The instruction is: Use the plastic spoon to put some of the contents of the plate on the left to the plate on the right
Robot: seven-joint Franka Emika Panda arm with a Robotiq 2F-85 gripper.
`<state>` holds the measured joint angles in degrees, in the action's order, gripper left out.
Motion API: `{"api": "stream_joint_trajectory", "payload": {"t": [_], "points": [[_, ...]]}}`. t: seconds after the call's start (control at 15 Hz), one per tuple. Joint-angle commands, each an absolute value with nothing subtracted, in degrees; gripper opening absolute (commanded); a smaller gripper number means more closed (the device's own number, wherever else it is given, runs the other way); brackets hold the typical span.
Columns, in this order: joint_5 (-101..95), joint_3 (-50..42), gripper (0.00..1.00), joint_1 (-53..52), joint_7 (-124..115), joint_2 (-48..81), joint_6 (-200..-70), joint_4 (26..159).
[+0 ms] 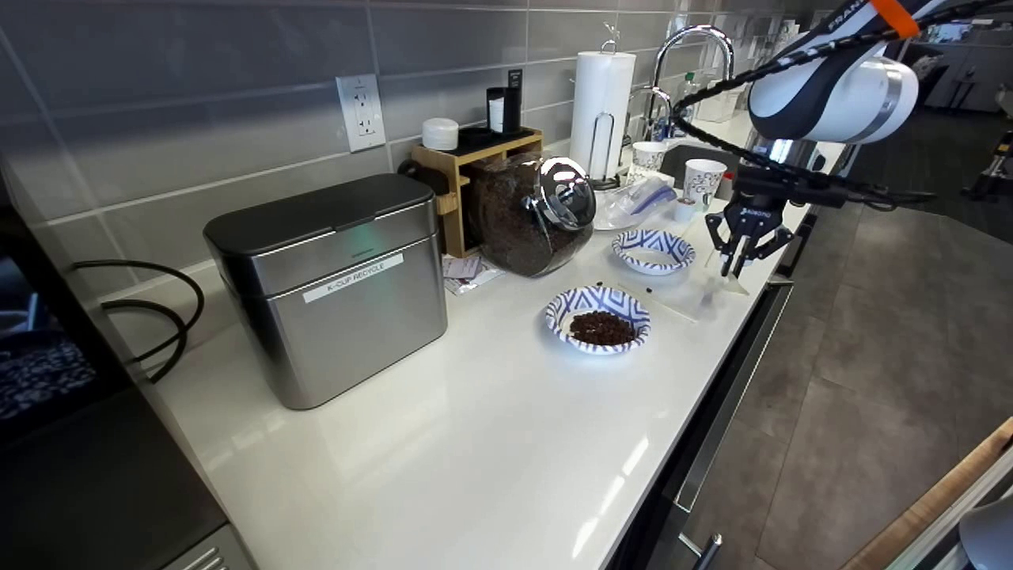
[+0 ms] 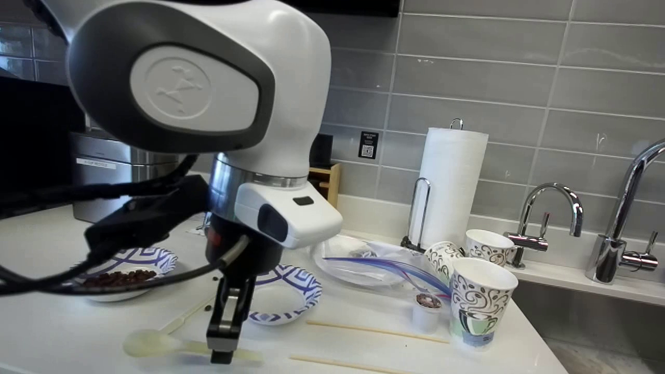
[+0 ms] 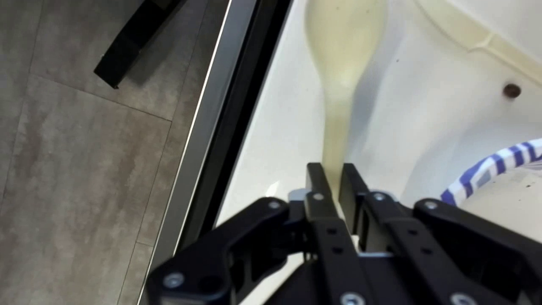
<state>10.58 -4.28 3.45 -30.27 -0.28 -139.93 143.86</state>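
Observation:
My gripper [image 1: 736, 267] is shut on the handle of a pale plastic spoon [image 2: 145, 343]. The spoon's bowl [image 3: 345, 34] points away from the fingers [image 3: 333, 173] in the wrist view, low over the counter near its front edge. A blue-and-white plate [image 1: 559, 310] holds a heap of dark beans [image 1: 603, 328]; it stands at the left in an exterior view [image 2: 165, 258], partly behind cables. A matching plate [image 1: 653, 256] shows no heap in it; its rim is at the right of the wrist view [image 3: 478, 171]. The gripper is beside this plate, on the counter's front-edge side.
Another pale utensil [image 3: 493, 44] and loose beans [image 3: 511, 90] lie on the counter. Wooden sticks [image 2: 376, 331], a small pod [image 2: 427, 314], paper cups [image 2: 480, 301], a plastic bag [image 2: 358, 270] and a towel roll [image 2: 449, 192] stand near. A jar [image 1: 514, 218] and steel bin [image 1: 360, 309] are behind.

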Motion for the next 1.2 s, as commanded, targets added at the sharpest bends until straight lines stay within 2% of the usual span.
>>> {"api": "stream_joint_trajectory", "payload": {"t": [0.0, 0.4, 0.73, 0.8, 1.13], "points": [[13.69, -3.32, 0.03, 3.09, -30.73, -7.07, -135.24, 145.63], [20.08, 0.11, 0.03, 0.85, -29.65, -13.08, -138.64, 146.24], [24.26, 4.29, 0.03, -3.42, -27.49, -15.39, -149.66, 146.87], [22.02, 3.54, 0.13, -1.73, -29.05, -13.60, -146.38, 144.77], [22.48, 4.56, 0.13, -2.98, -28.83, -14.22, -148.24, 145.25]]}}
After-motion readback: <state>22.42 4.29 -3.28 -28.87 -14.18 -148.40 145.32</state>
